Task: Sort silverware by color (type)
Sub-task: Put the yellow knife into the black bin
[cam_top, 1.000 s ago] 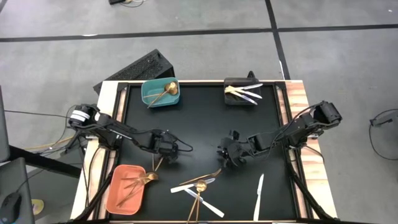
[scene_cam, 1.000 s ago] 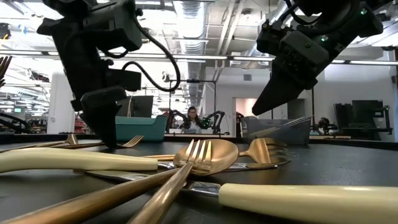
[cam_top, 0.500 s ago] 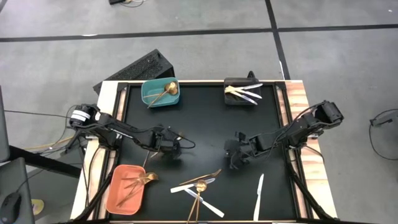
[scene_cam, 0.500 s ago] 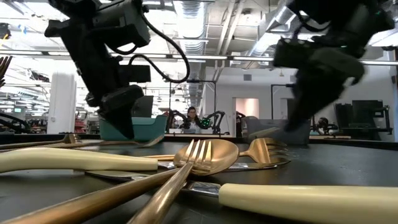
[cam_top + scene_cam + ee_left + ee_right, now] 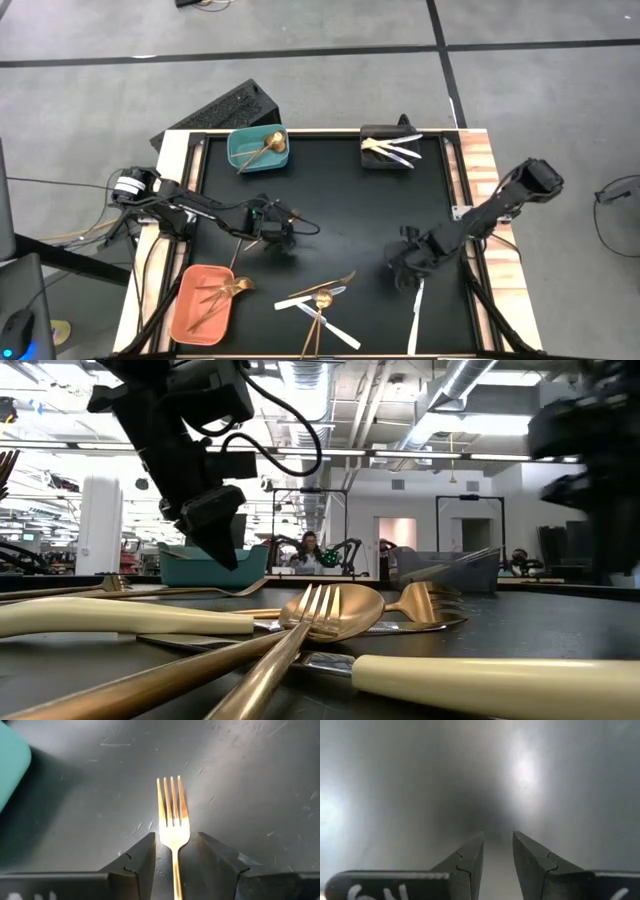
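A gold fork (image 5: 173, 815) is straddled by the parted fingers of the left gripper (image 5: 174, 855) near the table's left edge, apparently lined up for a grasp; the right gripper (image 5: 496, 851), fingers apart and empty, is over bare mat just beyond the far tip of a white-handled knife (image 5: 415, 318) near the front edge.

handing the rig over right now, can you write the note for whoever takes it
Left gripper: fingers open, straddling a gold fork that lies on the black mat, not gripped.
Right gripper: fingers open, empty, above bare mat by the far end of a lone white-handled knife.
Done: teal bin holds a gold spoon, salmon bin holds gold forks, black bin holds knives.
Left: that fork, the lone knife, and the mixed pile of gold and white-handled pieces at the front centre.
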Available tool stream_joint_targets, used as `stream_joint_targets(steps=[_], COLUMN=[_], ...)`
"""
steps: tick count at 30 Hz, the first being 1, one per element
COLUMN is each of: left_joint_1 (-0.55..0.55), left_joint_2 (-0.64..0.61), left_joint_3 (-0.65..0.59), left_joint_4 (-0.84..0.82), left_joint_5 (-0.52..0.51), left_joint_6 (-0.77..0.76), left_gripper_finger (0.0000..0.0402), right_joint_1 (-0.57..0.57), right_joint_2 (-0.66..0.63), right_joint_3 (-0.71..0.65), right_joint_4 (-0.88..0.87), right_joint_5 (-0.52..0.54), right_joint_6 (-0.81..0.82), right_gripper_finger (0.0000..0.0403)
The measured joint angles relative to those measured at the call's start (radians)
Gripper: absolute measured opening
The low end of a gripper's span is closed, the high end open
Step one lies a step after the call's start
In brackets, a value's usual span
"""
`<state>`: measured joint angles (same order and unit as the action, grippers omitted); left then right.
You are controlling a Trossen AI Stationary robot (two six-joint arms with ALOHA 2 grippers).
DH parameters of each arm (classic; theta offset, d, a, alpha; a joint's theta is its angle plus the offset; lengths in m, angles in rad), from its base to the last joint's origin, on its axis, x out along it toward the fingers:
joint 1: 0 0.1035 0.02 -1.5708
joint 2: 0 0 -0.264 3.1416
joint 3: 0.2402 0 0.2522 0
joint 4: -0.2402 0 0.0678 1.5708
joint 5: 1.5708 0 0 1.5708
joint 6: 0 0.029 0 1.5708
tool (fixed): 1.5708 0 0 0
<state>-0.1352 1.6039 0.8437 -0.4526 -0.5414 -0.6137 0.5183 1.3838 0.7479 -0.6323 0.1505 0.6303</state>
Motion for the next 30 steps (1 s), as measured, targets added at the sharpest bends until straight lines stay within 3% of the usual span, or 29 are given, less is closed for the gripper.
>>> stream_joint_targets(steps=[4,11,19,30], left_joint_1=[0.0,0.0,0.003,0.012], left_joint_2=[0.0,0.0,-0.001,-0.001], left_joint_3=[0.01,0.01,0.011,0.011], left_joint_4=[0.003,0.075,0.227,0.233], left_joint_5=[-0.028,-0.085,-0.081,-0.067], left_joint_6=[0.016,0.027,0.112,0.109], left_gripper_finger=[0.0141,0.0142,0.0142,0.0142], right_joint_1=[0.077,0.264,0.39,0.403], right_joint_2=[-0.02,-0.023,-0.021,0.011], right_joint_3=[0.0,0.0,0.001,0.001], right_joint_4=[-0.034,0.015,0.129,0.218], right_joint_5=[-0.06,-0.229,-0.156,-0.131], right_joint_6=[-0.026,-0.266,-0.334,-0.38], right_gripper_finger=[0.0123,0.0123,0.0123,0.0123])
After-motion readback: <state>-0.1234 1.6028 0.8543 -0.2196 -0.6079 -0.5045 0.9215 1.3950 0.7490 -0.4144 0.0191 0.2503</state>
